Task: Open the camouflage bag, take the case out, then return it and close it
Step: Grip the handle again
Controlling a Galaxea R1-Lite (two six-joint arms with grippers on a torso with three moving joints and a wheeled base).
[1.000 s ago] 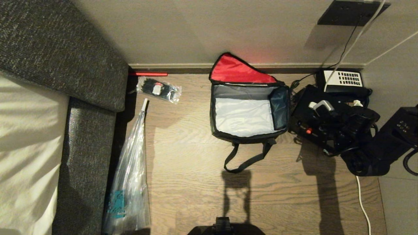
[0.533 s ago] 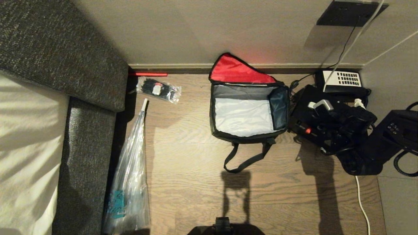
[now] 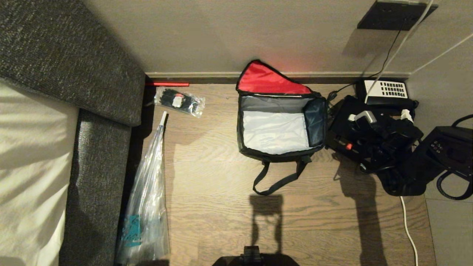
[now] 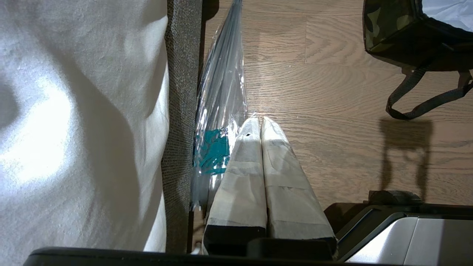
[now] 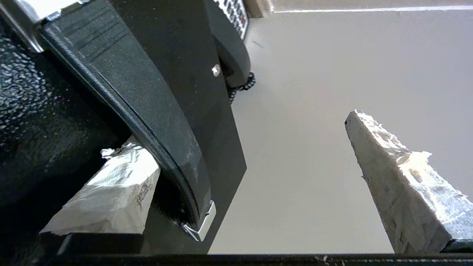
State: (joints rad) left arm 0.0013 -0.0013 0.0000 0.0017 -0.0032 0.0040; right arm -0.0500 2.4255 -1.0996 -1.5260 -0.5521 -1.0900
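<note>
The camouflage bag stands open on the wood floor by the wall. Its red lid lining is folded back and its pale grey inside holds nothing. The black case, with a pale clasp and a red dot, lies just right of the bag. My right arm reaches to the case from the right. The right gripper is open wide, with the case's edge between its fingers, close against one finger. The other finger stands clear of it. My left gripper is shut and held high beside the bed.
A black telephone with a white keypad sits by the wall behind the case. A white cable trails across the floor. A clear plastic bag and a small packet lie left of the bag, along the grey bed frame.
My right arm has shifted a little left, closer in on the case. The bag and the case have stayed where they were.
</note>
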